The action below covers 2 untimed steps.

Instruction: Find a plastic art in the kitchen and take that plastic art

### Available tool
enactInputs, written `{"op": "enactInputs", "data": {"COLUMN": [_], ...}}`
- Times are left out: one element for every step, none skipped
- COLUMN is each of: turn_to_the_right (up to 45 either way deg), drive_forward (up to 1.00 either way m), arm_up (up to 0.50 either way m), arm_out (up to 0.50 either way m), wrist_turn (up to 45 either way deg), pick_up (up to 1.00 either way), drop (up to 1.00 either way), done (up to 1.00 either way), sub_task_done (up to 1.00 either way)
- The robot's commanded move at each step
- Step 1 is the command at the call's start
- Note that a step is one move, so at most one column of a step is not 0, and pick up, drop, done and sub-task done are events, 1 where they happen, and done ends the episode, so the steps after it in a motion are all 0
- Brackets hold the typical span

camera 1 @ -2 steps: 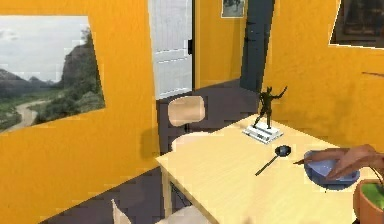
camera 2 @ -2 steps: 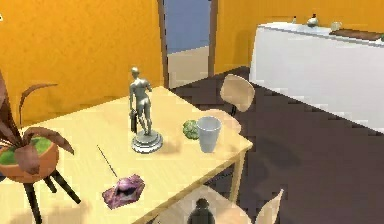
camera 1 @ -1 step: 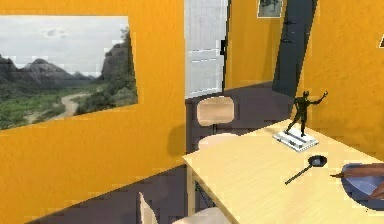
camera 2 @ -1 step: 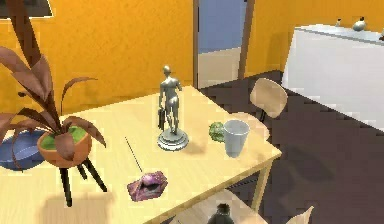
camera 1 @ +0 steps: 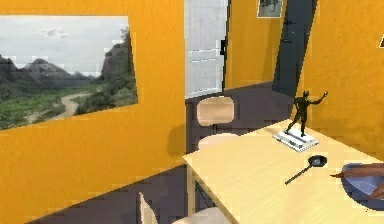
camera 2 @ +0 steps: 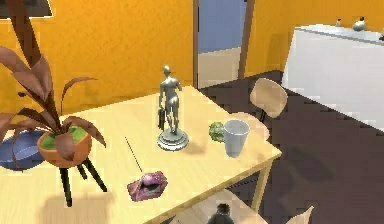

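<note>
Forward view: dark statuette [camera 1: 300, 118], arms raised, upright on white base, on pale wood table [camera 1: 245, 165] near far edge. Black long-handled utensil [camera 1: 305, 168] at its 6 o'clock, apart. Chair [camera 1: 215, 110] at its 9 o'clock, off table.
Arm side view: silver statuette [camera 2: 171, 108] upright on round base on pale wood table [camera 2: 110, 125]. Clear cup [camera 2: 236, 137] at its 4 o'clock, potted plant [camera 2: 58, 145] at its 8 o'clock.
Cannot tell which figure is plastic art.
Jaws: state cannot be told.
</note>
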Motion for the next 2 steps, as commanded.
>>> {"op": "enactInputs", "data": {"turn_to_the_right": [0.0, 0.0], "drive_forward": [0.0, 0.0], "arm_up": [0.32, 0.0], "arm_out": [0.0, 0.48], "wrist_turn": [0.0, 0.0], "pick_up": [0.0, 0.0], "drop": [0.0, 0.0], "done": [0.0, 0.0], "sub_task_done": [0.0, 0.0]}}
